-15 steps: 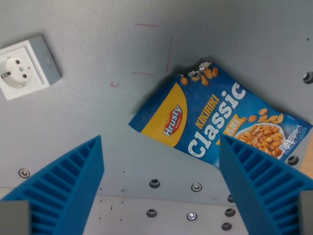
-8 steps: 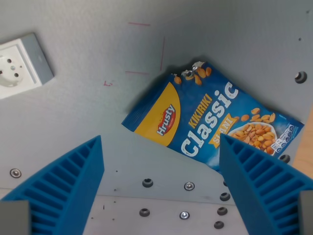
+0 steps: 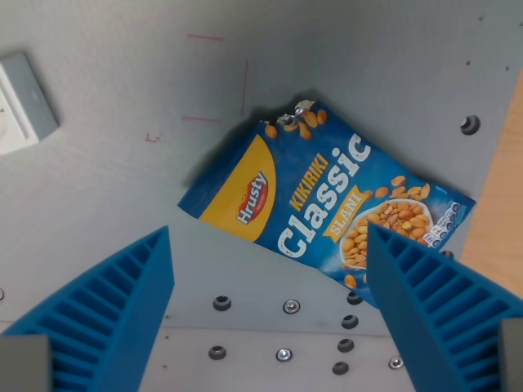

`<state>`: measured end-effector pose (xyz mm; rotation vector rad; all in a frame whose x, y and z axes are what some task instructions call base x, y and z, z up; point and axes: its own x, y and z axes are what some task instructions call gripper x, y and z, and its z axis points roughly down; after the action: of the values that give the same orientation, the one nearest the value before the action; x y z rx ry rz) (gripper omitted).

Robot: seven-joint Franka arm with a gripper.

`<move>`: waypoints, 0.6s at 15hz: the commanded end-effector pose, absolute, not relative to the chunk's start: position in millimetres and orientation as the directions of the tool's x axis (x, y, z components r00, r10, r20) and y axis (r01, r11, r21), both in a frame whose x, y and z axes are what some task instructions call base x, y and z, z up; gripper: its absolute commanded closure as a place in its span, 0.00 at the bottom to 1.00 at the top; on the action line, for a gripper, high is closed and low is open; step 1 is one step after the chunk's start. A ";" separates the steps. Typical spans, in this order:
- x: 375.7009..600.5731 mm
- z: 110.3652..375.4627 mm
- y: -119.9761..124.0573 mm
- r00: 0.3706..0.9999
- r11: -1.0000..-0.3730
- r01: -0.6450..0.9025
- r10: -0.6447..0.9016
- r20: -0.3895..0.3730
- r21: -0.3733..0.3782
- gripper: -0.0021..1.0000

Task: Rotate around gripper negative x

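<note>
The robot's gripper, its two ribbed blue fingers spread wide apart and grasping nothing, hung above a grey perforated table during a commanded rotation about its own negative x axis. Between and just beyond the fingertips lay a blue bag of Hrusty Kikiriki Classic peanuts, flat on the table and skewed, its torn upper corner pointing away from the gripper and its pictured bowl of nuts reaching toward the finger on the wrist view's right, whose tip overlapped the bag's lower corner in the picture. A white wall socket sat well off toward the wrist view's left, cut by the frame's edge. Screw holes dotted the table close beneath the gripper, and a strip of wooden surface showed beyond the table edge on the wrist view's right. Faint red pen marks lay on the table past the bag. The task concerned only the gripper's own attitude, and no object needed to be taken up; the bag was untouched and apart from both fingers as far as could be seen. How much of the turn had been completed could not be read from a single view, since nothing in it gave the target angle; judging by the oblique look at the table, the rotation appeared to be partway through rather than finished.
</note>
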<state>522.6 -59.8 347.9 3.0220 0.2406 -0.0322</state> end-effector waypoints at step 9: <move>521.2 348.1 -56.9 0.990 -0.903 0.133 0.142 -0.010 0.409 0.00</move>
<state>524.2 -60.0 349.6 2.9129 0.2360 -0.0365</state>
